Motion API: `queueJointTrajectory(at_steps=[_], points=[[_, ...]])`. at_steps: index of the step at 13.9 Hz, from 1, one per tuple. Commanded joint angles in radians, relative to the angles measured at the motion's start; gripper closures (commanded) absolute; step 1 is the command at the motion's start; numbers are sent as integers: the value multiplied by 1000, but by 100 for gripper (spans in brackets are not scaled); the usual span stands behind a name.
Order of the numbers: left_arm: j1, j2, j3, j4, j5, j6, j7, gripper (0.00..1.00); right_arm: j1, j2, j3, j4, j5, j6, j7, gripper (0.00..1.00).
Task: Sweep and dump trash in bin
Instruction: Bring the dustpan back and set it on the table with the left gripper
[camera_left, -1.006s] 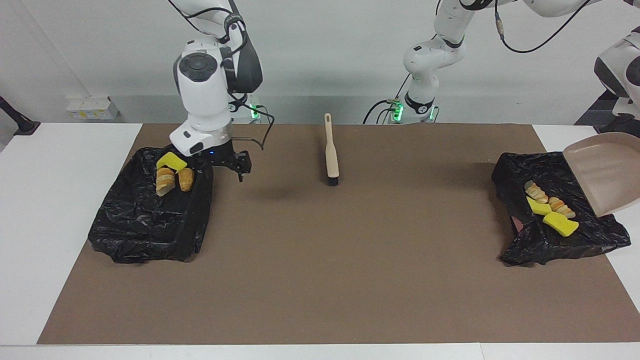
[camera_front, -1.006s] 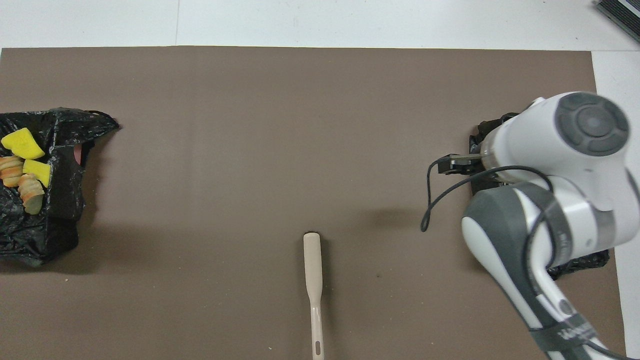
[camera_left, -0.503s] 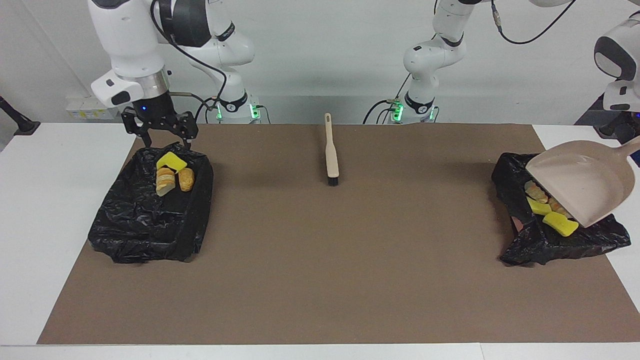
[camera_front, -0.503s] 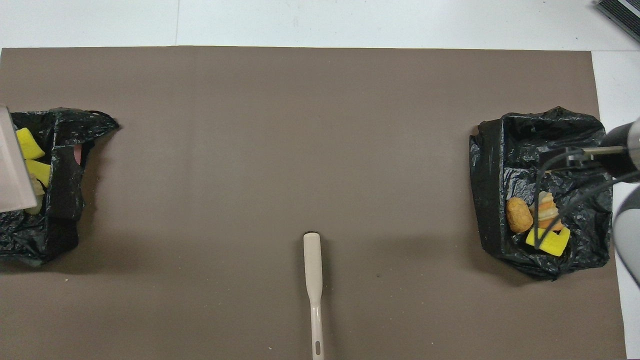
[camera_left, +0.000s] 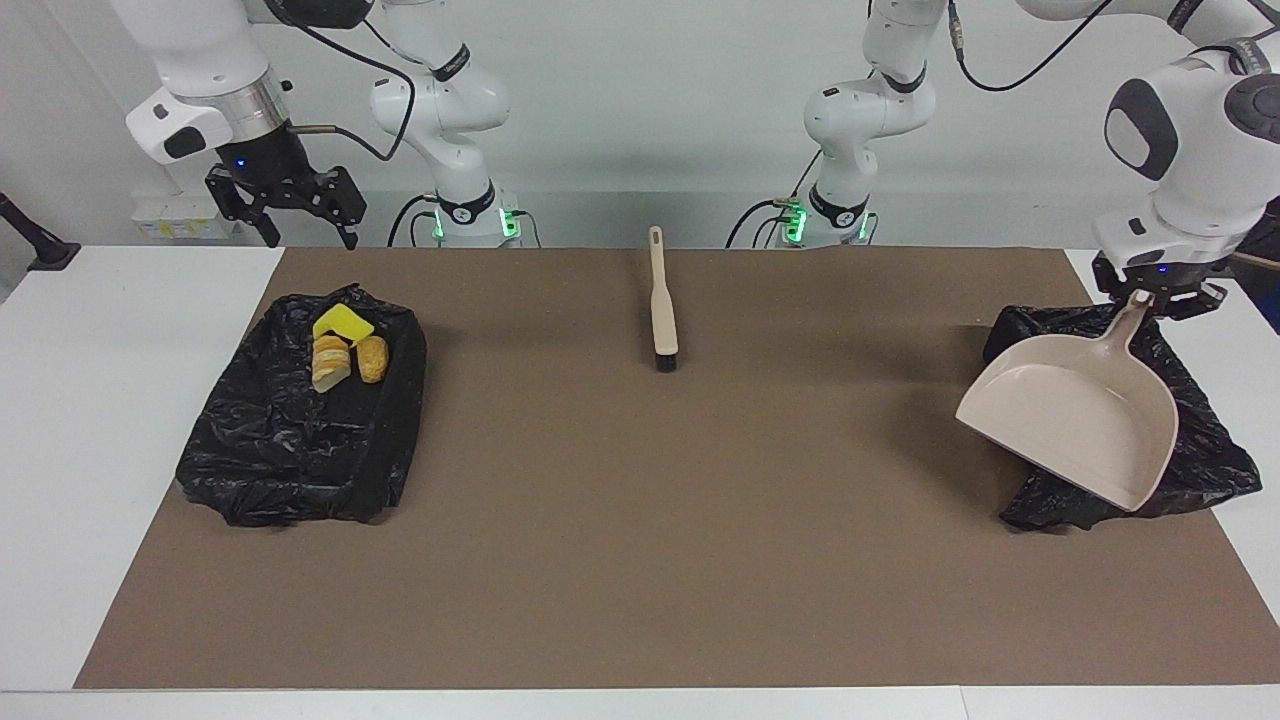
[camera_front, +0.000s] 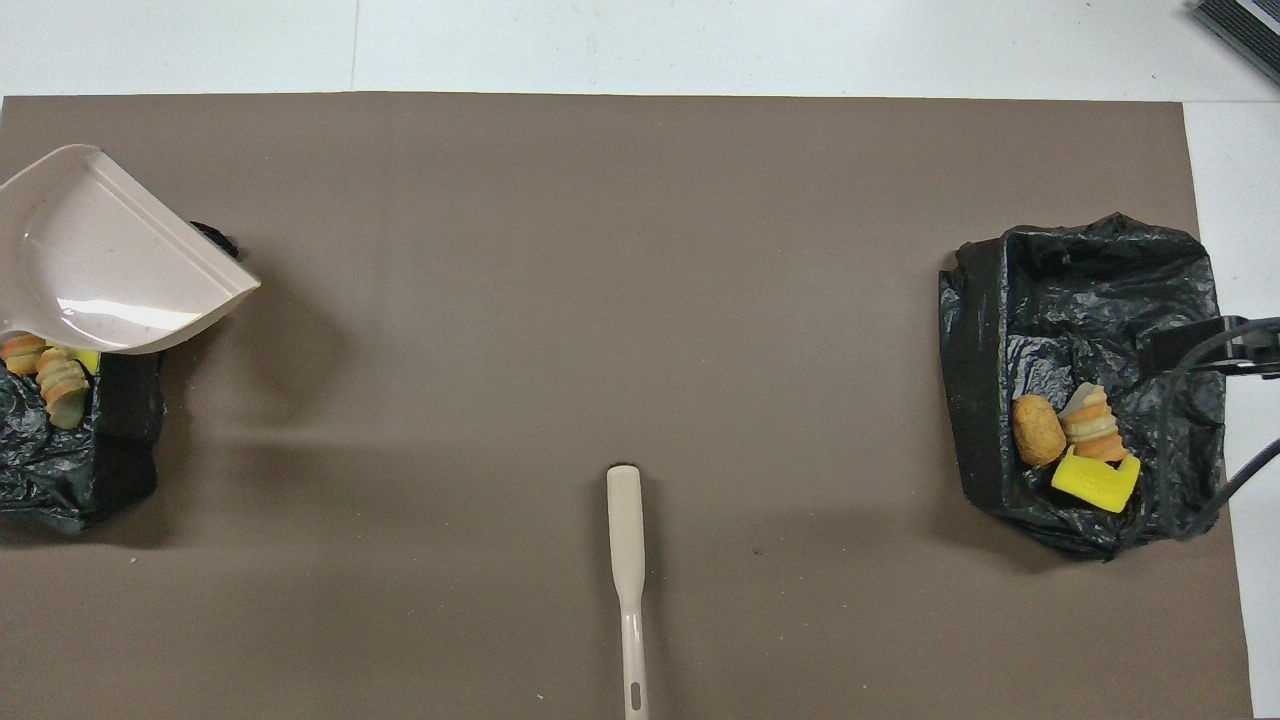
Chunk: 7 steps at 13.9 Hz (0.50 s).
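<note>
My left gripper (camera_left: 1150, 297) is shut on the handle of the beige dustpan (camera_left: 1080, 420). It holds the pan tilted over the black bag-lined bin (camera_left: 1215, 455) at the left arm's end. The pan (camera_front: 100, 255) looks empty. In that bin (camera_front: 60, 470) I see tan-and-white striped pieces (camera_front: 60, 385); the pan hides the rest. The black bin (camera_left: 300, 430) at the right arm's end holds a yellow chunk (camera_left: 343, 322), a striped piece (camera_left: 328, 362) and a brown bun (camera_left: 372, 357). My right gripper (camera_left: 312, 238) is open and empty, raised high above that bin.
A beige brush (camera_left: 662, 300) with black bristles lies on the brown mat (camera_left: 640, 520) between the two arm bases, its handle toward the robots. It also shows in the overhead view (camera_front: 627, 560). White table surface borders the mat at both ends.
The left arm has swung the dustpan down and across its bin, covering the trash there. The right gripper has risen away from its bin and now hangs open.
</note>
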Motion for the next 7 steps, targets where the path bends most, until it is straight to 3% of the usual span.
queueJointTrajectory(at_steps=[1,4,7], points=[[-71,-43,15,-37,-94,-40,-218,100,-10,-5,7,24,8,-23,-39,0],[-210,-45,15,-35,-190,-69,-546,100,-7,-15,-1,21,23,-36,-43,0],[-313,-45,15,-32,-255,-45,-726,100,-11,-15,-19,23,23,-36,-46,0]])
